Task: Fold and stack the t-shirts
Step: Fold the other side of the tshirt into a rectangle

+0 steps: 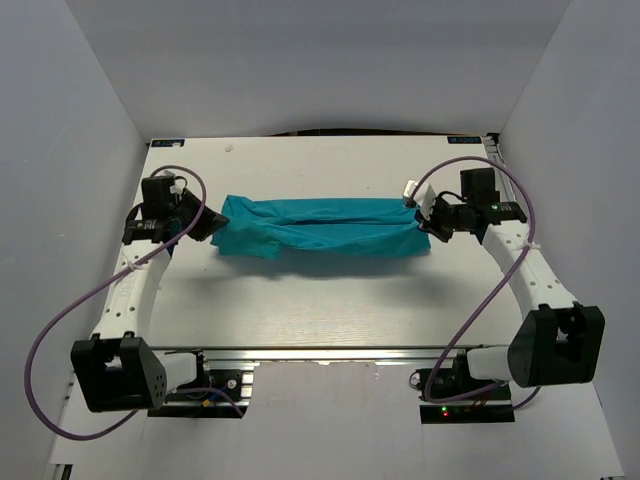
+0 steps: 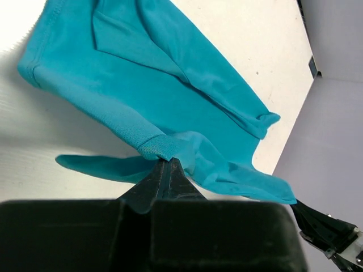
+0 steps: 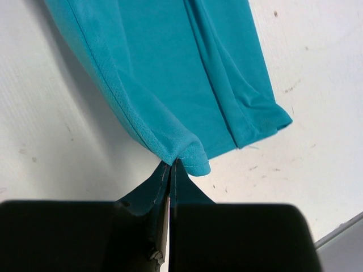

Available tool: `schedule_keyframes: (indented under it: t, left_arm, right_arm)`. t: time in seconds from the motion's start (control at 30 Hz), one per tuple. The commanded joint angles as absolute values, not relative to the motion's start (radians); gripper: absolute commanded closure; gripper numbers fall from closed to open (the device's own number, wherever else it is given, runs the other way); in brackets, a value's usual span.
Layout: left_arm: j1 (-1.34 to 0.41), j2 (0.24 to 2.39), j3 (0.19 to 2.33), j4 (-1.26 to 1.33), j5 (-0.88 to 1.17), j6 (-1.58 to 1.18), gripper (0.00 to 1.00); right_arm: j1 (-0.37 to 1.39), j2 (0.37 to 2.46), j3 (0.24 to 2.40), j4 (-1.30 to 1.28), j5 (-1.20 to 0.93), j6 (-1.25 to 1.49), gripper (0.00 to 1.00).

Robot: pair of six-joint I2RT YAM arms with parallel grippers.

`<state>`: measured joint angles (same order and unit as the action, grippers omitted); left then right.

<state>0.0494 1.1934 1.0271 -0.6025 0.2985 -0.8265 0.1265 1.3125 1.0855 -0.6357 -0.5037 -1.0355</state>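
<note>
The left gripper (image 1: 205, 222) and right gripper (image 1: 422, 222) each pinch one end of the teal t-shirt (image 1: 320, 228), mid-fold; next both must move together.

A fixed camera looks down from high behind the near edge over the whole surface (image 1: 300, 310). The wrist cameras peer closely past the left gripper (image 2: 166, 162) and right gripper (image 3: 172, 163) at the teal t-shirt (image 1: 320, 225), which all three views share.

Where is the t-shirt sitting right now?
In the top view the t-shirt stretches across the middle of the table, toward its far half, pinched at one end by the left gripper and at the other by the right gripper.
</note>
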Motion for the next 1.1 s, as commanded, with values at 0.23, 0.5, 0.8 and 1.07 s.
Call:
schedule_keyframes:
  t: [0.23,0.5,0.8,1.07]
  left_arm:
    - [0.067,1.348,1.123,-0.598,0.244,-0.833,1.0]
    - [0.084,1.423,1.155,-0.598,0.238,-0.841,1.0]
    - [0.09,1.52,1.23,-0.597,0.242,-0.842,1.0]
    - [0.097,1.612,1.293,-0.598,0.244,-0.833,1.0]
  right_arm:
    - [0.066,1.497,1.212,-0.594,-0.476,-0.965,1.0]
    - [0.029,1.597,1.269,-0.598,-0.479,-0.947,1.0]
    - [0.018,1.675,1.336,-0.581,-0.483,-0.902,1.0]
    - [0.018,1.747,1.405,-0.566,-0.476,-0.89,1.0]
